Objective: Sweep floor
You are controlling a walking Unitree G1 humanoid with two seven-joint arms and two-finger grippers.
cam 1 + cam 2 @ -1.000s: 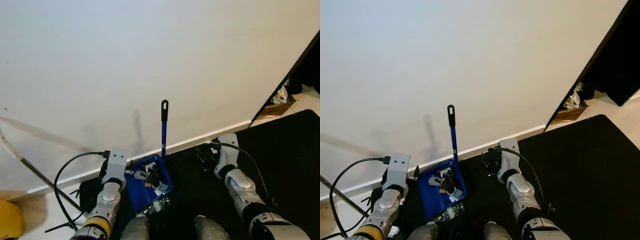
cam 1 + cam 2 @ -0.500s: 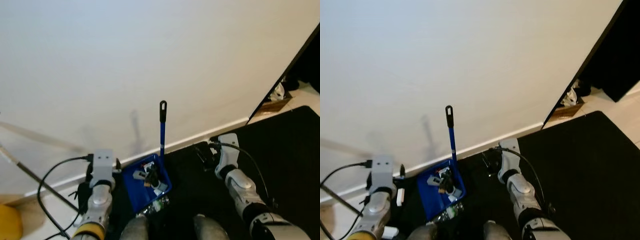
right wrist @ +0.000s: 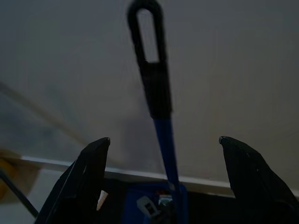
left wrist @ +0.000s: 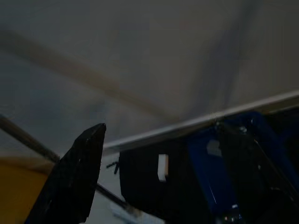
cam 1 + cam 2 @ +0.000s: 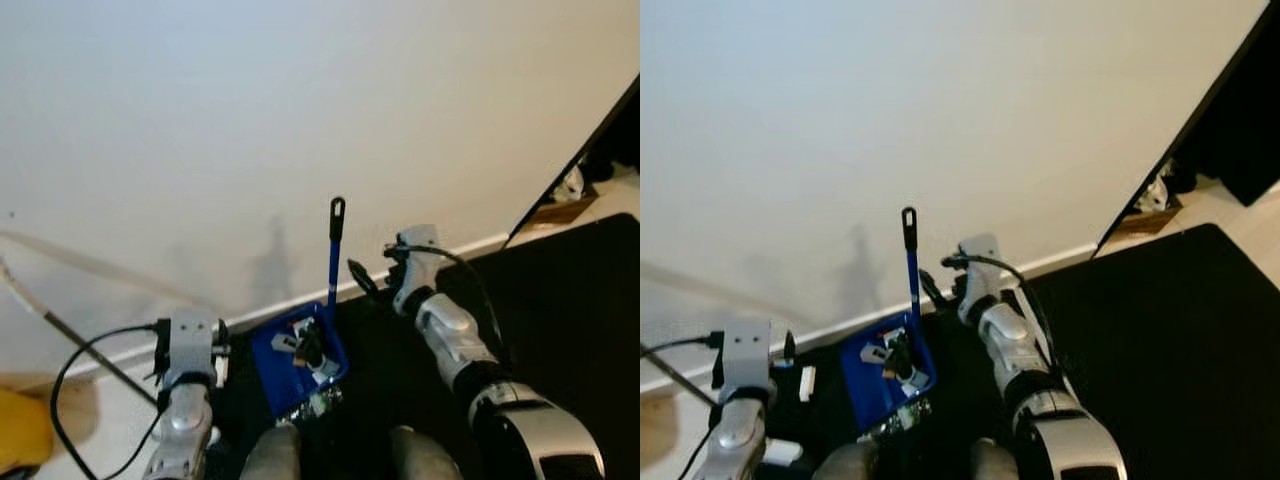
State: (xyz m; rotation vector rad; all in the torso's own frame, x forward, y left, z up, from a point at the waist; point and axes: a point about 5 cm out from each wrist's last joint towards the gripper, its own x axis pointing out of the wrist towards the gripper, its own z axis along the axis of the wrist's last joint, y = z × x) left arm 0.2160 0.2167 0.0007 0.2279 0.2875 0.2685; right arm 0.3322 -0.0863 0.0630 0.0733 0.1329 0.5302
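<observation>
Looks mostly done: debris (image 5: 300,350) is already piled in the blue dustpan (image 5: 296,360) by the wall, at 12 o'clock from the feet. Right gripper (image 3: 161,182) is spread wide short of its handle (image 3: 156,93), nothing gripped. Left gripper (image 4: 159,177) is spread wide too, at 9 o'clock. Emptying is left.

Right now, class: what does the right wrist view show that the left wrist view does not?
Right wrist view: the dustpan handle's black hanging loop atop its blue shaft. Left wrist view: a small white piece on the black mat, and a yellow object. Both: the blue dustpan, white baseboard and wall.
</observation>
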